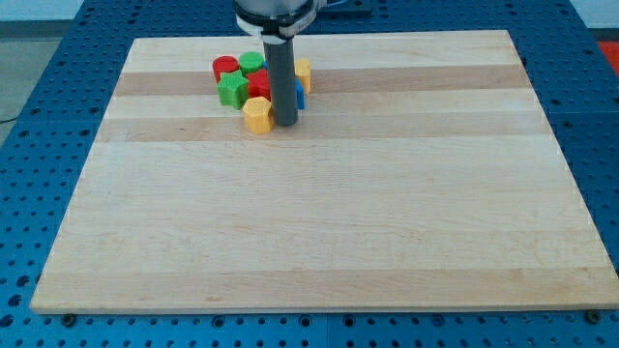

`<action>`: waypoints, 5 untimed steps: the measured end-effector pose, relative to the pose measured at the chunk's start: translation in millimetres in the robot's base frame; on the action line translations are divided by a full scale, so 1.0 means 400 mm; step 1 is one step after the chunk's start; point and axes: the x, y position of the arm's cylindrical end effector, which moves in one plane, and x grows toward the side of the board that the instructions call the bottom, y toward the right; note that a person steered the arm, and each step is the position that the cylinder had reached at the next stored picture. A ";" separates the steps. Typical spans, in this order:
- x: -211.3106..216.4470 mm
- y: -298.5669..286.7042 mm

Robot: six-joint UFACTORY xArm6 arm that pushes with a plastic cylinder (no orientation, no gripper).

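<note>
My tip [284,123] rests on the wooden board [319,232], just to the right of a yellow hexagonal block [256,114] and touching or nearly touching it. Behind the rod a blue block [301,96] shows only as a sliver at the rod's right edge. A second yellow block [304,73] peeks out above it. To the left sit a green star-like block [232,90], a red round block [225,68], a green round block [252,63] and a red block [259,85]. All lie packed in one cluster near the view's top.
The board lies on a blue perforated table [39,145] that surrounds it on all sides. The arm's body [276,10] enters from the view's top, above the cluster.
</note>
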 end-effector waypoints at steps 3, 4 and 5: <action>0.042 -0.079; 0.029 -0.096; 0.027 -0.097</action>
